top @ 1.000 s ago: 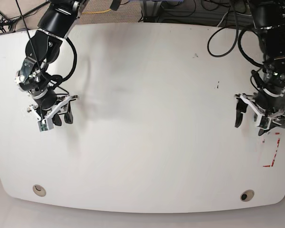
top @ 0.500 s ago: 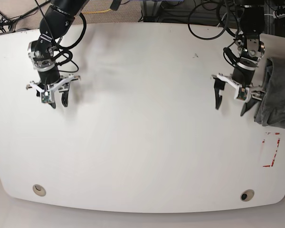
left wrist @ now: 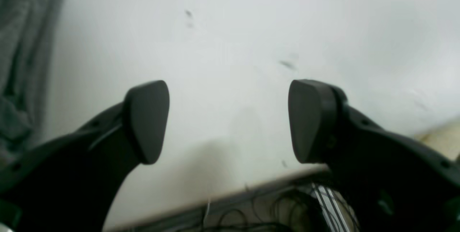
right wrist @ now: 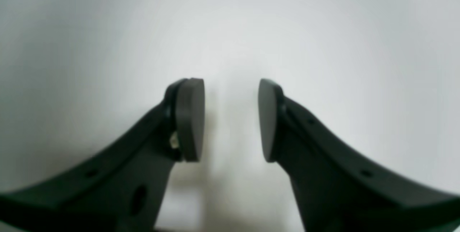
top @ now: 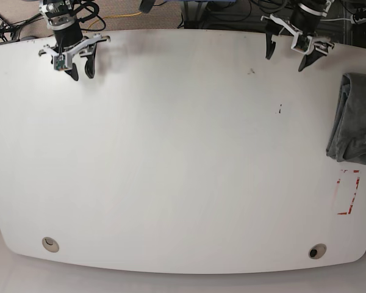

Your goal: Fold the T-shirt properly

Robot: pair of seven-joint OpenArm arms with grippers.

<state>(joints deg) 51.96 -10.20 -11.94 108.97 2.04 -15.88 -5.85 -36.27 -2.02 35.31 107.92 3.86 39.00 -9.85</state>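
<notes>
White table [top: 183, 152] | T-shirt [top: 354, 119] bunched at my left edge, soft, floppy; I'd pinch a hem corner | left gripper [top: 291, 47] jaws wide, right gripper [top: 78, 64] jaws apart, both empty

White table [top: 171, 183] with rounded corners filled most of the base view; surface matte, evenly lit, with soft grey shading toward the far left. Two round holes sat near the front edge, one at the left [top: 50, 244], one at the right [top: 317, 251]. A red dashed rectangle mark [top: 348, 192] lay near the right edge, and small dark specks [top: 279, 110] marked the top right of centre. Behind the far edge, black cables [top: 244, 12] lay tangled on the floor, with a yellow cable [top: 131, 14] on brownish carpet.
</notes>
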